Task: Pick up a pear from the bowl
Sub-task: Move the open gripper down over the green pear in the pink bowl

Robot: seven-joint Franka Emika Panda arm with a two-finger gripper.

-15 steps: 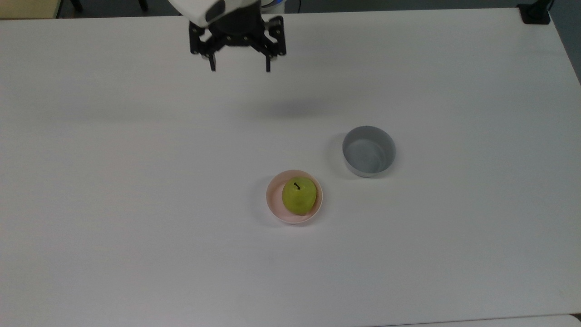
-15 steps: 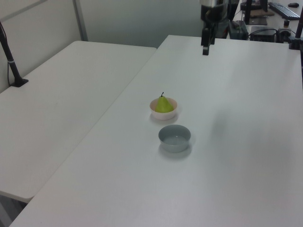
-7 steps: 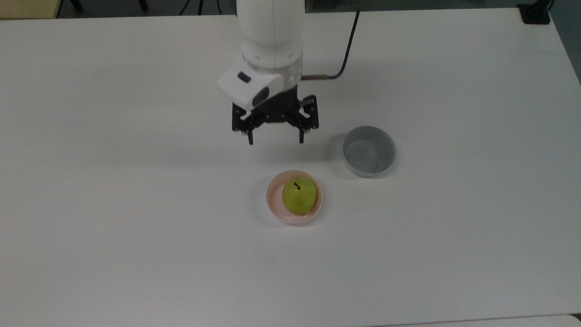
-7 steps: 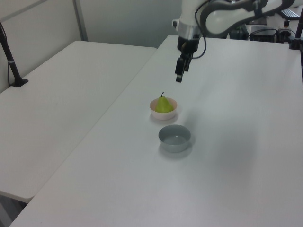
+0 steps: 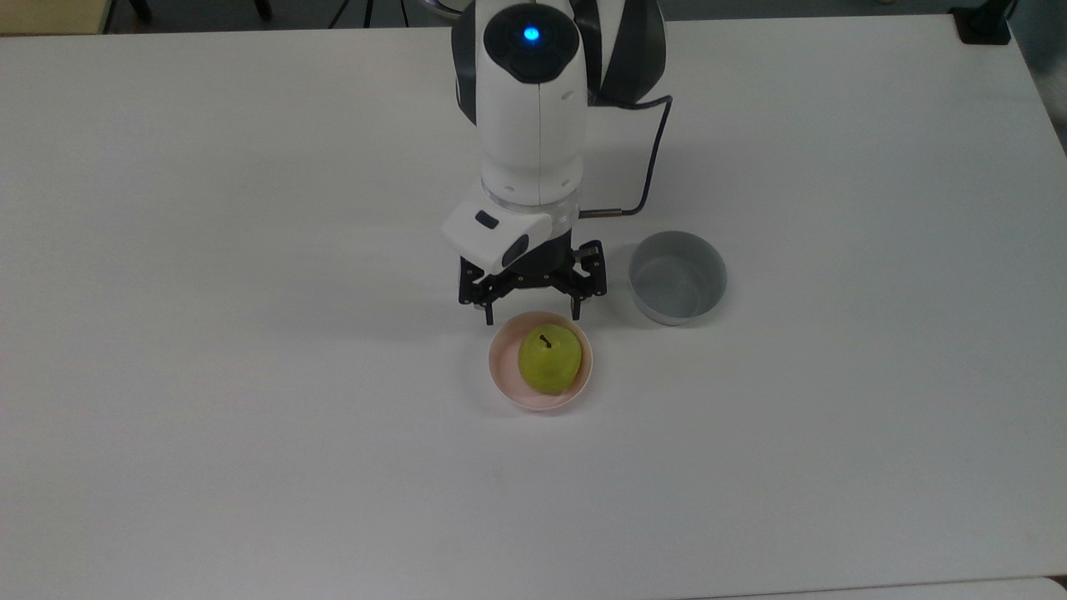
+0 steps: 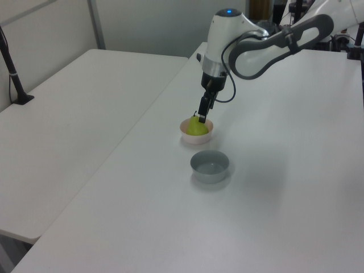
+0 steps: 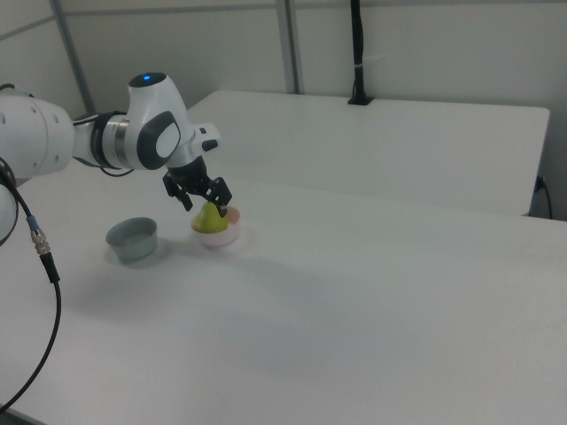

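We see the pear (image 5: 549, 359) sitting in the pink bowl (image 5: 503, 373) on the table (image 5: 250, 333); our gripper (image 5: 532, 317) hangs just above it, jaws spread wide; a grey bowl (image 5: 677, 277) stands near

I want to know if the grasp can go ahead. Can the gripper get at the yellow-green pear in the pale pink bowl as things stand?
Probably yes. The open gripper hangs just beside the yellow-green pear, which sits uncovered in the shallow pale pink bowl. The deeper grey bowl stands apart, out of the way.

Grey bowl (image 5: 677, 277) upright on white table (image 5: 250, 375); black post (image 6: 12, 71) on neighbouring table.
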